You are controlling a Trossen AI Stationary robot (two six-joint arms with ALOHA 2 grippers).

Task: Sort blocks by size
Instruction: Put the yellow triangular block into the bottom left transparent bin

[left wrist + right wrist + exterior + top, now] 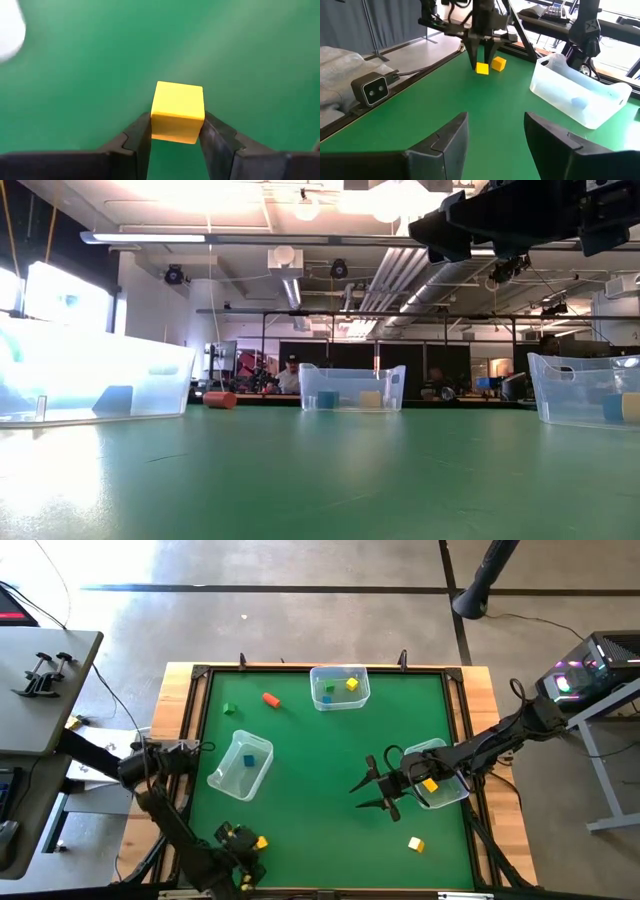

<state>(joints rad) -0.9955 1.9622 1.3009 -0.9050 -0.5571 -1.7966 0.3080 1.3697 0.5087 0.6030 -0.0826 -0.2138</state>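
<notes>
My left claw clamps the yellow cube low on its edges; it may slip on lifting. Right claw apart, idle.

My two arms are dark and thin, with black cables along them. My left gripper and right gripper have flat, dark fingers.

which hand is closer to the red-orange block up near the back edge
Right, though only slightly. The left hand is at the table's near-left edge, gripping a yellow cube; the red-orange block lies straight beyond it. The right hand, open, hovers mid-table, diagonally off to the right.
</notes>
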